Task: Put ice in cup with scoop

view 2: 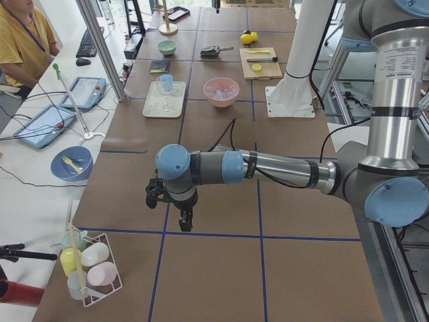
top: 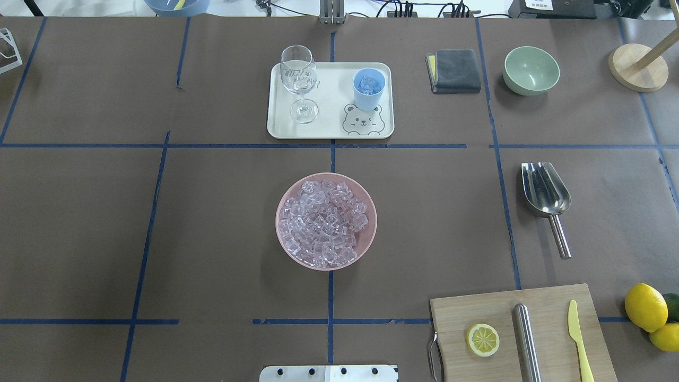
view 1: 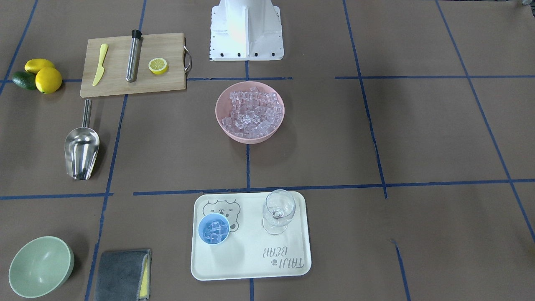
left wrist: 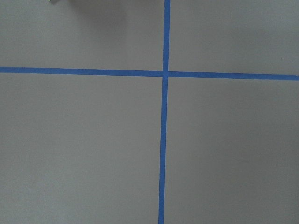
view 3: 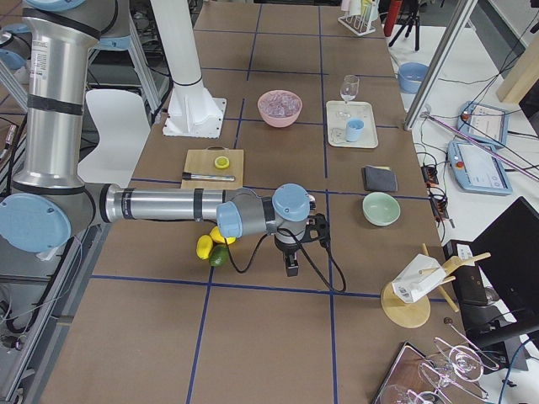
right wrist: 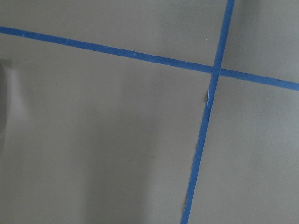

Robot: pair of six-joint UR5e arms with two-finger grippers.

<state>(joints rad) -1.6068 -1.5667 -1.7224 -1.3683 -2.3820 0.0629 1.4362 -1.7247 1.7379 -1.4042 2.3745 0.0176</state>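
The ice [view 1: 250, 112] fills a pink bowl [top: 284, 244] at the table's middle. The light-blue cup [view 1: 213, 228] stands on a cream tray [view 1: 250, 267] and holds a few ice cubes; it also shows in the overhead view [top: 368, 87]. The steel scoop [view 1: 81, 148] lies on the table by itself, also in the overhead view [top: 546, 191]. My left gripper [view 2: 184, 218] and right gripper [view 3: 291, 265] hang over bare table at opposite ends, far from these things. I cannot tell whether either is open or shut. Both wrist views show only brown paper and blue tape.
A wine glass [view 1: 278, 211] stands on the tray beside the cup. A cutting board [view 1: 133, 65] bears a lemon half, a steel cylinder and a yellow knife. Lemons [view 1: 48, 79], a green bowl [view 1: 39, 266] and a grey cloth [view 1: 122, 275] lie on the robot's right side.
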